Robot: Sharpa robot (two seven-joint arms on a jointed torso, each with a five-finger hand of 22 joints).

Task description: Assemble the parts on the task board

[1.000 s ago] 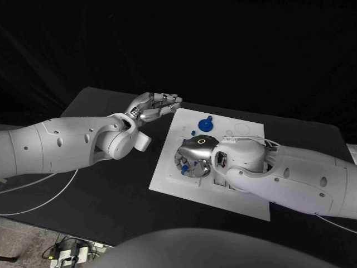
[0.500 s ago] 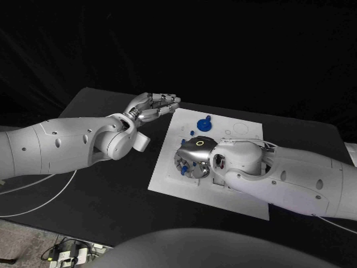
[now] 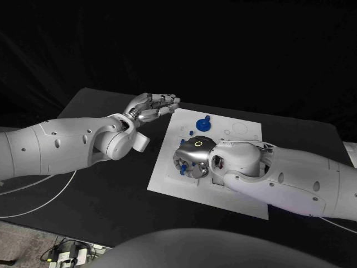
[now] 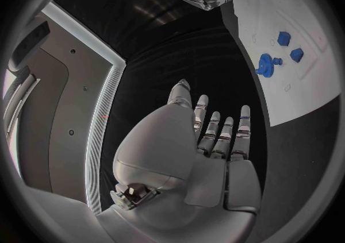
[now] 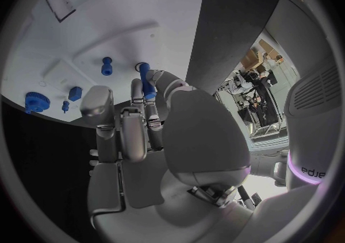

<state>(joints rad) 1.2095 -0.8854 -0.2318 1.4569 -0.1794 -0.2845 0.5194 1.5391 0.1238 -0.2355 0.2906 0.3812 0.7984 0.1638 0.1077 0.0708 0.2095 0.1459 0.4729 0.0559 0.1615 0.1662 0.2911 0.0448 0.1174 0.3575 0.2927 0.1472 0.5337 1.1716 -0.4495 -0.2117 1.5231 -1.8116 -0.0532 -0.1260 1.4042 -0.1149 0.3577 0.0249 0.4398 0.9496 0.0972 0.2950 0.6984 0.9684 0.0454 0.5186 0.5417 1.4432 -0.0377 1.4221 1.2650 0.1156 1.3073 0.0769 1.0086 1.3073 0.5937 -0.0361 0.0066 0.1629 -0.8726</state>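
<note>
The white task board (image 3: 167, 177) lies in the middle of the black table. My right hand (image 3: 193, 156) is low over the board's left half and pinches a blue peg (image 5: 146, 81) between thumb and a finger, its tip close to the board (image 5: 108, 19). A second blue peg (image 5: 106, 66) stands on the board just beyond it. A blue gear (image 3: 204, 124) sits near the board's far edge, with small blue blocks (image 4: 284, 38) close by. My left hand (image 3: 153, 106) hovers off the board's far left corner, fingers stretched out and holding nothing.
The black table (image 3: 106, 167) has bare room to the left of the board, under my left arm. White cables (image 3: 34, 192) trail off the table's left front edge. Outlined recesses (image 3: 241, 128) mark the board's far right part.
My right hand and forearm have barely moved, still with the blue peg. The left hand has not moved.
</note>
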